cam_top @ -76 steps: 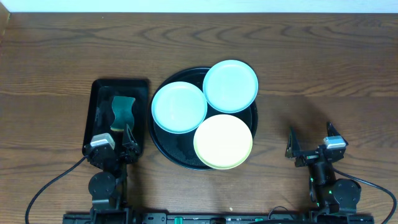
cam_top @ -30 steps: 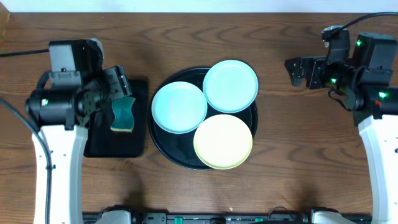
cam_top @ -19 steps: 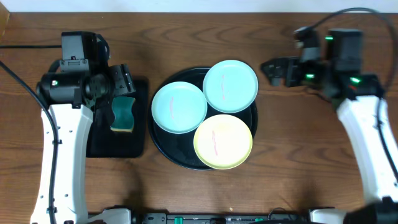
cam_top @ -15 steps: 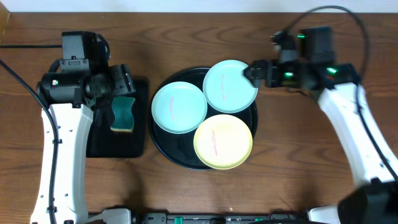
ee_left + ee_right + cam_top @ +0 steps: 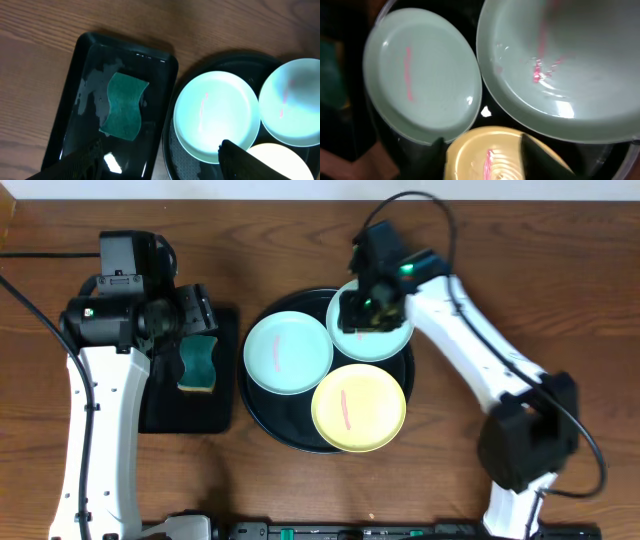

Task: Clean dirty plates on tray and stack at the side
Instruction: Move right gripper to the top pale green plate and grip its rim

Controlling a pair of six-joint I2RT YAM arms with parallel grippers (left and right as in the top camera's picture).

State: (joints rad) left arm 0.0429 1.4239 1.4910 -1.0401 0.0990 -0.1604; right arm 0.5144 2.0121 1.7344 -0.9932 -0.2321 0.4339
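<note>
Three plates lie on the round black tray [image 5: 262, 405]: a mint one [image 5: 288, 352] on the left, a second mint one [image 5: 385, 340] at the upper right and a yellow one [image 5: 359, 407] in front. Each carries a pink streak. My right gripper [image 5: 365, 312] hovers over the upper-right mint plate, covering part of it. In the right wrist view the right gripper [image 5: 487, 161] has its jaws apart and nothing between them, with the yellow plate [image 5: 470, 145] below. My left gripper [image 5: 190, 315] is open over the rectangular tray.
A green sponge [image 5: 200, 362] lies in the wet rectangular black tray [image 5: 160, 415] left of the round tray; the left wrist view shows the sponge [image 5: 122, 105] beside the left mint plate [image 5: 215, 115]. Bare wooden table surrounds both trays.
My right arm has swung left from the table's right side to above the upper-right mint plate, and its jaws have narrowed. Pink streaks have become visible on the plates. The left arm has risen and moved forward.
</note>
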